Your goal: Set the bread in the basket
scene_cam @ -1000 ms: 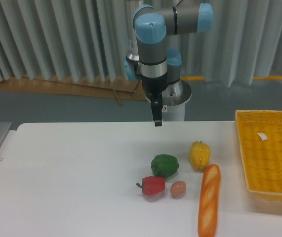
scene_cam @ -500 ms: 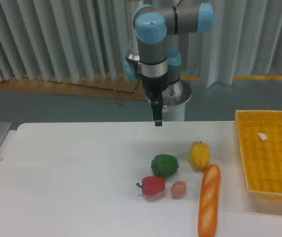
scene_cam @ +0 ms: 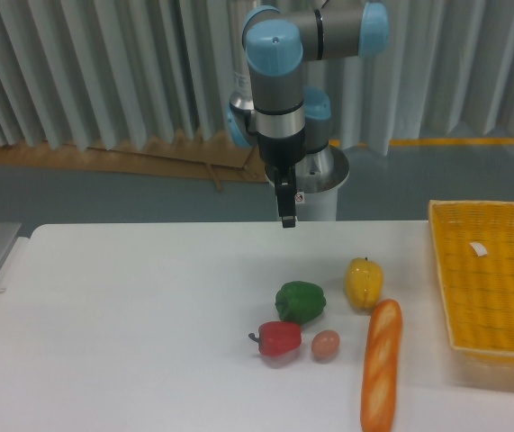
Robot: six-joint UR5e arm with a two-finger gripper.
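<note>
The bread [scene_cam: 382,364] lies at the near edge of the white table [scene_cam: 130,342], a bit to the right, with its long side pointing away from us. Nothing holds it, so the job looks like it is only at the start: the bread has not been picked up yet. Just left of the bread sits a small brown egg [scene_cam: 325,344], and next to that a red pepper [scene_cam: 279,338]. A little farther back are a green pepper [scene_cam: 300,301] and a yellow pepper [scene_cam: 364,282], which sits just beside the far tip of the bread. The yellow basket [scene_cam: 489,286] waits at the right side of the table, near the bread but not touching it, with a small white tag inside. Farthest back, the gripper [scene_cam: 286,216] hangs up above the far edge of the table, pointing down and holding nothing. It looks thin from here, so I cannot tell if its jaws are apart or together. The next move should bring it forward and to the right, over the middle of the bread, then down, taking care not to bump the egg or the yellow pepper.
</note>
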